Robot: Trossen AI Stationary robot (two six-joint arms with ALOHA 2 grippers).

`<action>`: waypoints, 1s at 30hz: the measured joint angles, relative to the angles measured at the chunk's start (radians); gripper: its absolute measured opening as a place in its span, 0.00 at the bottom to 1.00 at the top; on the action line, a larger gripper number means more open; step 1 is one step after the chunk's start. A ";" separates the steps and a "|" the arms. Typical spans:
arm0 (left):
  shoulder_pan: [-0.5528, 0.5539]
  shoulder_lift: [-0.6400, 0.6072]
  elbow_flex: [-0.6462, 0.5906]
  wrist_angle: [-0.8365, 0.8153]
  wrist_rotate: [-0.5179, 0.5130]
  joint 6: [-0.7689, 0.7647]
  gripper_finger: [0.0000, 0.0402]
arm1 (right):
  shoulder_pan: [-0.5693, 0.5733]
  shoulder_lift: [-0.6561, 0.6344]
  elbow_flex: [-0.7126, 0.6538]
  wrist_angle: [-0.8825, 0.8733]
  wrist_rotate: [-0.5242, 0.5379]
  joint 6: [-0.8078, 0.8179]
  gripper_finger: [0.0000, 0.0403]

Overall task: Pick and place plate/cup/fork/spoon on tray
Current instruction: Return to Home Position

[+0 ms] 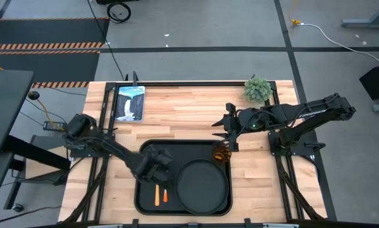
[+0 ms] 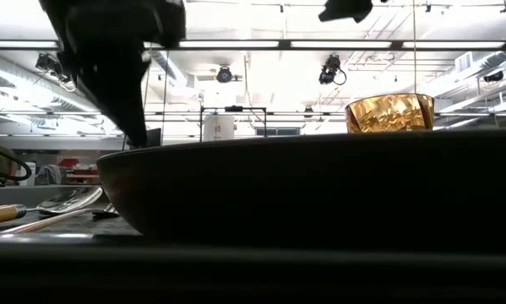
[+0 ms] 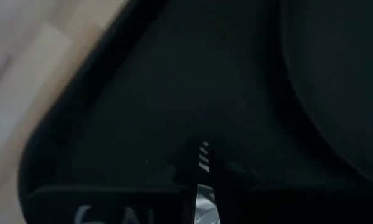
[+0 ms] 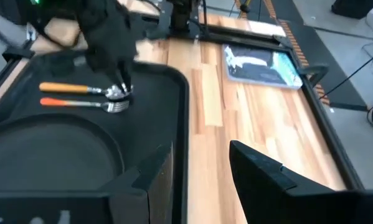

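The black tray (image 1: pixel 176 149) lies at the table's near middle. On it lie the round black plate (image 1: pixel 204 183), the amber cup (image 1: pixel 221 152) upright in the far right corner, the spoon (image 1: pixel 156 194) and the fork (image 1: pixel 165 196), side by side left of the plate with handles toward the near edge. My left gripper (image 1: pixel 158 177) points down over the utensils' heads, fingers almost together. My right gripper (image 1: pixel 229 134) is open and empty over the bare wood just beyond the tray's far right corner; its fingers (image 4: pixel 261 180) show wide apart. My left gripper comes from above, pointing down, with its two fingers nearly together. The fork's tined silver head (image 3: pixel 203 155) shows at their tips, with silver metal in the narrow gap. The fork (image 4: pixel 74 102) lies flat on the tray beside the spoon (image 4: pixel 68 88).
A small green plant (image 1: pixel 257 89) stands at the table's far right corner. A flat blue-and-white picture card (image 1: pixel 130 102) lies at the far left. Bare wood lies between them, beyond the tray's far rim (image 4: pixel 174 81).
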 joint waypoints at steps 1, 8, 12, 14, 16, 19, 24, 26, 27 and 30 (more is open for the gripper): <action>-0.009 -0.012 0.000 -0.001 -0.021 0.000 0.11 | 0.003 -0.006 -0.019 0.009 0.003 0.008 0.41; -0.051 -0.084 -0.001 -0.111 -0.152 -0.005 0.03 | 0.023 -0.088 -0.176 0.094 0.011 0.119 0.41; -0.049 -0.118 -0.019 -0.084 -0.185 0.077 0.01 | 0.062 -0.161 -0.277 0.179 0.044 0.194 0.41; -0.038 -0.124 -0.033 -0.027 -0.187 0.153 0.02 | 0.081 -0.202 -0.333 0.226 0.064 0.226 0.41; -0.024 -0.129 -0.050 0.029 -0.183 0.241 0.01 | 0.099 -0.240 -0.384 0.283 0.068 0.257 0.41; 0.012 -0.131 -0.072 0.177 -0.139 0.394 0.01 | 0.120 -0.292 -0.456 0.345 0.070 0.295 0.41; 0.079 -0.132 -0.089 0.275 -0.053 0.601 0.01 | 0.150 -0.382 -0.558 0.433 0.086 0.306 0.41; 0.098 -0.134 -0.089 0.280 -0.051 0.657 0.01 | 0.160 -0.411 -0.584 0.465 0.086 0.306 0.41; 0.107 -0.141 -0.090 0.276 -0.050 0.686 0.01 | 0.165 -0.429 -0.597 0.476 0.086 0.306 0.41; 0.134 -0.163 -0.088 0.279 -0.040 0.762 0.01 | 0.177 -0.477 -0.636 0.504 0.087 0.301 0.41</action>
